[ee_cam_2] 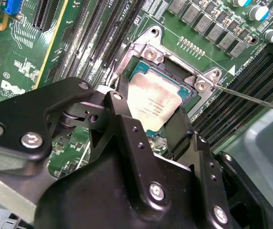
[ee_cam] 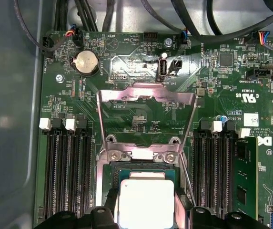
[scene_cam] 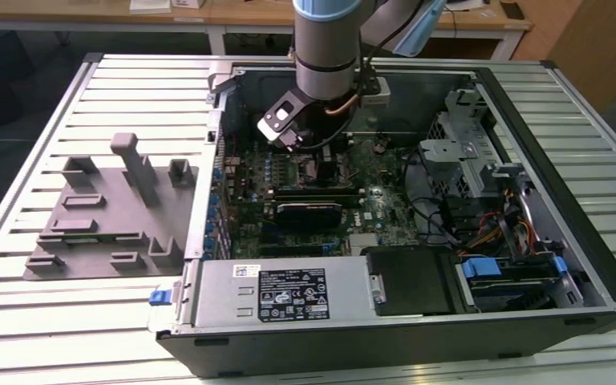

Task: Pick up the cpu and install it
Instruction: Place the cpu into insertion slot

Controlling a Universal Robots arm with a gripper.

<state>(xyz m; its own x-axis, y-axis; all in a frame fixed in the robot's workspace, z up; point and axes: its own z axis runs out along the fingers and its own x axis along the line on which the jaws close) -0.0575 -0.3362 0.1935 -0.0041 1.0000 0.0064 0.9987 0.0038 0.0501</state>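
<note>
Placement step: cpu at the open socket.

Nearest us in the second wrist view, the gripper (ee_cam_2: 150,114) has its jaws closed onto opposite edges of the cpu (ee_cam_2: 151,99), which lies within the socket (ee_cam_2: 178,72) on the motherboard (ee_cam_2: 12,62). We cannot tell whether it is fully seated or a hair proud. Beyond it, in the first wrist view, the load plate (ee_cam: 146,95) stands swung open. We judge the next move calls for flat, square alignment before any letting go.
</note>
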